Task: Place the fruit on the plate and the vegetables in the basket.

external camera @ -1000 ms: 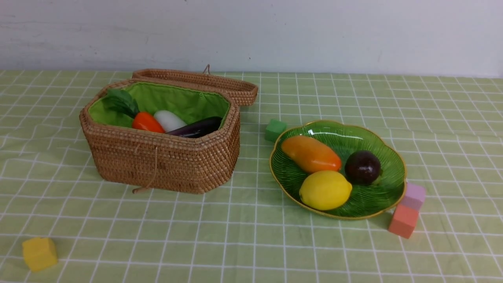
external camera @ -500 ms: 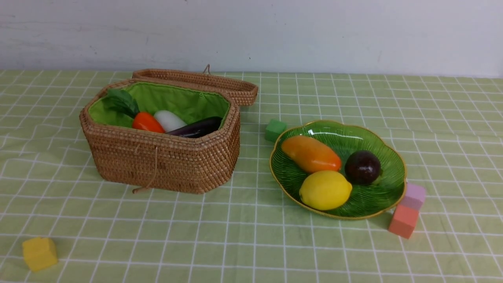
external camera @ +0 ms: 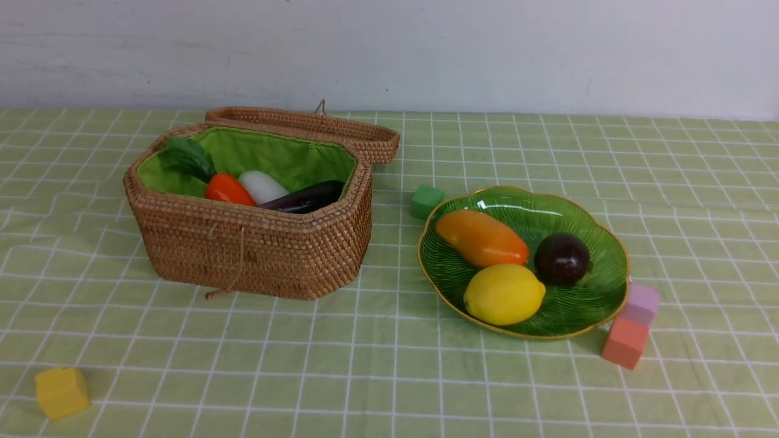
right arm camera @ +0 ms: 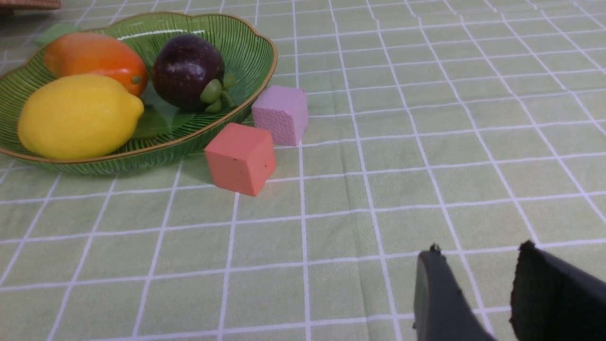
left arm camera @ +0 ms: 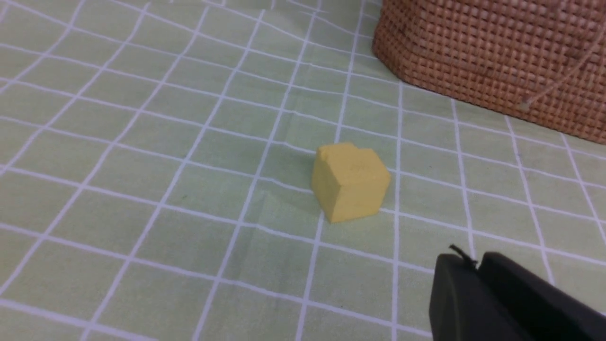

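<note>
The green glass plate [external camera: 602, 243] holds the orange mango [external camera: 481, 238], the yellow lemon [external camera: 504, 294] and the dark purple fruit [external camera: 561, 259]; all show in the right wrist view too [right arm camera: 80, 116]. The open wicker basket [external camera: 255, 243] holds the carrot [external camera: 228, 189], the white radish [external camera: 261, 185] and the eggplant [external camera: 304, 198]; the cucumber is hidden. Neither gripper shows in the front view. My left gripper [left arm camera: 476, 260] is shut and empty above the cloth, near a yellow cube [left arm camera: 350, 182]. My right gripper [right arm camera: 478, 253] is open and empty, to the side of the plate.
The basket lid [external camera: 316, 128] lies folded back behind the basket. A green cube [external camera: 425, 201] sits at the plate's far edge. A pink cube [external camera: 639, 303] and a salmon cube [external camera: 624, 342] sit by its near right edge. A yellow cube [external camera: 61, 392] lies front left.
</note>
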`<state>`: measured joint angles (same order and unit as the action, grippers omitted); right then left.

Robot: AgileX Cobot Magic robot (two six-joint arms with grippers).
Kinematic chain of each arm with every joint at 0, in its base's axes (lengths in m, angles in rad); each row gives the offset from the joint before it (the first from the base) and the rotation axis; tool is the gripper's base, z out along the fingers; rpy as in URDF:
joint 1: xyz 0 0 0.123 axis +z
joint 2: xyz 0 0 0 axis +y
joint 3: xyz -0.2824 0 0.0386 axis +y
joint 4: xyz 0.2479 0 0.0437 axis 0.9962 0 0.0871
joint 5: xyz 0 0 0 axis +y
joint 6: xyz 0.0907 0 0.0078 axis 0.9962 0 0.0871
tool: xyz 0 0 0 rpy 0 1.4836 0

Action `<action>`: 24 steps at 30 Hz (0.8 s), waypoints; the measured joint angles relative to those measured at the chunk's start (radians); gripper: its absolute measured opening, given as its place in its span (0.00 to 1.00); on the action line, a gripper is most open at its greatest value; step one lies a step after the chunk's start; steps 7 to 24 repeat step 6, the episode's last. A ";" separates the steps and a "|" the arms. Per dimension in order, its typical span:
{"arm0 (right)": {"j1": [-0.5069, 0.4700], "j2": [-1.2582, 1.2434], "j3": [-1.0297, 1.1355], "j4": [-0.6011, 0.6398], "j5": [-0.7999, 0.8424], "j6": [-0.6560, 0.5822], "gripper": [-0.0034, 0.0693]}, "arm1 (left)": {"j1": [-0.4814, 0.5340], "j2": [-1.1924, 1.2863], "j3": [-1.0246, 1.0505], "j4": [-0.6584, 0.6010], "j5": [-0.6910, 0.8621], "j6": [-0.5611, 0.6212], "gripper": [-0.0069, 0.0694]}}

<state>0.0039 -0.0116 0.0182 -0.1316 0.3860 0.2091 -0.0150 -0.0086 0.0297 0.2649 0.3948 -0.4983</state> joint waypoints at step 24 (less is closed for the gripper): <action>0.000 0.000 0.000 -0.001 0.000 0.000 0.38 | 0.018 0.000 0.000 0.000 0.000 0.000 0.17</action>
